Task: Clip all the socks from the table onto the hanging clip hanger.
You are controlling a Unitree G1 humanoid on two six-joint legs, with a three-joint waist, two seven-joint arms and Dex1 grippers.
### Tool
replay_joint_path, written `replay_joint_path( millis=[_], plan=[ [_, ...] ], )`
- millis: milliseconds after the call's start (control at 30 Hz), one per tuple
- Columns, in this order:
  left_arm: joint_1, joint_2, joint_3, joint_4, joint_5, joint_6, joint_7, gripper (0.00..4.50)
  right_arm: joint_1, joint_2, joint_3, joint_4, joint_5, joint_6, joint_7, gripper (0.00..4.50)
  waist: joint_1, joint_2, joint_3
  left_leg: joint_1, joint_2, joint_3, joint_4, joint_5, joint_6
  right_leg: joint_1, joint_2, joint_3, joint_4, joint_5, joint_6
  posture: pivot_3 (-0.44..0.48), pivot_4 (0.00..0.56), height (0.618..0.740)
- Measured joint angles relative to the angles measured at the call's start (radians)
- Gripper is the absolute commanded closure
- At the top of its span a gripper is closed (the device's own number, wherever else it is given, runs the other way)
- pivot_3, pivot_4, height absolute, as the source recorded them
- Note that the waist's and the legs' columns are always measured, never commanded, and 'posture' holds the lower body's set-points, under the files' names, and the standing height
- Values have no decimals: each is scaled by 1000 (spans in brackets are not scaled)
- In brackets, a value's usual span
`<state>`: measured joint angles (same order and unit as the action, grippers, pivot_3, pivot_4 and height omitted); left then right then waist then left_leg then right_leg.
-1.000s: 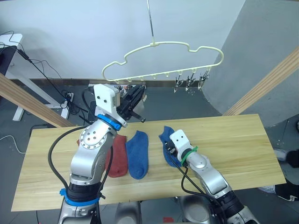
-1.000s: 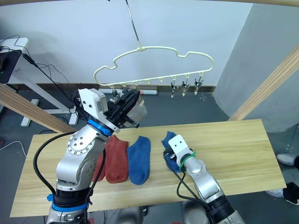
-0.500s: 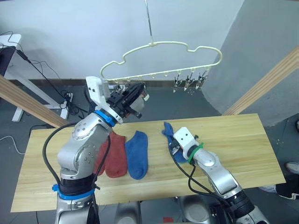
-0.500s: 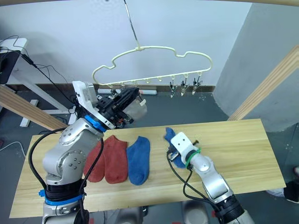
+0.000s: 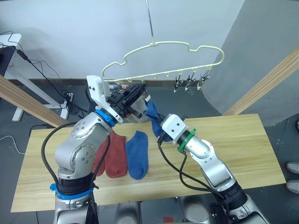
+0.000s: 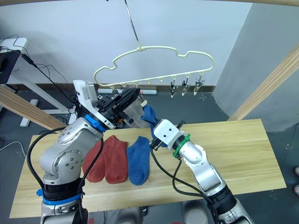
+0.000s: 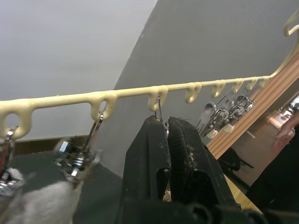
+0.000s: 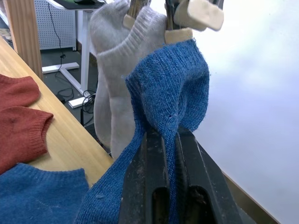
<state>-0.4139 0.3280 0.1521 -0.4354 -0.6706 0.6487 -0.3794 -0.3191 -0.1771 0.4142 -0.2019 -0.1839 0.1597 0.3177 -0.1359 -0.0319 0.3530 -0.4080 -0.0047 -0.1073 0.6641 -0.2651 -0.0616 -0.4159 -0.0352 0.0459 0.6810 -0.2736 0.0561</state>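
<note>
The cream clip hanger (image 5: 187,45) hangs above the far edge of the table (image 5: 233,140). A grey sock (image 6: 135,112) hangs from a clip near the hanger's left end. My left gripper (image 7: 162,122) is raised under the hanger's bar, shut on a metal clip beside that sock. My right gripper (image 8: 170,135) is shut on a blue sock (image 5: 152,112) and holds it up, its cuff touching the cream pads of a clip (image 8: 180,33). Two rust-red socks (image 5: 114,154) and another blue sock (image 5: 137,154) lie flat on the table. Three bare clips (image 5: 190,83) hang at the hanger's right end.
Slanted wooden poles stand at the left (image 5: 28,102) and right (image 5: 261,88) of the table. A white desk with cables (image 5: 14,46) is at the back left. The table's right half is bare wood.
My right gripper has lifted the blue sock off the table, up and left to the clips beside my left gripper. The left gripper has stayed under the hanger.
</note>
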Motion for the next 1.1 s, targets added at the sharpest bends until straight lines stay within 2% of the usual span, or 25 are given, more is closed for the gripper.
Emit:
replay_joint_path(
  millis=[1100],
  plan=[
    [11, -5, -10, 0, -10, 1, 1, 4500, -48, 78, -1, 43, -30, -75, -14, 4492, 0, 0, 0, 0, 1, 0, 0, 0, 0, 0, 0, 0, 0, 0, 0, -210, 344, 740]
  ],
)
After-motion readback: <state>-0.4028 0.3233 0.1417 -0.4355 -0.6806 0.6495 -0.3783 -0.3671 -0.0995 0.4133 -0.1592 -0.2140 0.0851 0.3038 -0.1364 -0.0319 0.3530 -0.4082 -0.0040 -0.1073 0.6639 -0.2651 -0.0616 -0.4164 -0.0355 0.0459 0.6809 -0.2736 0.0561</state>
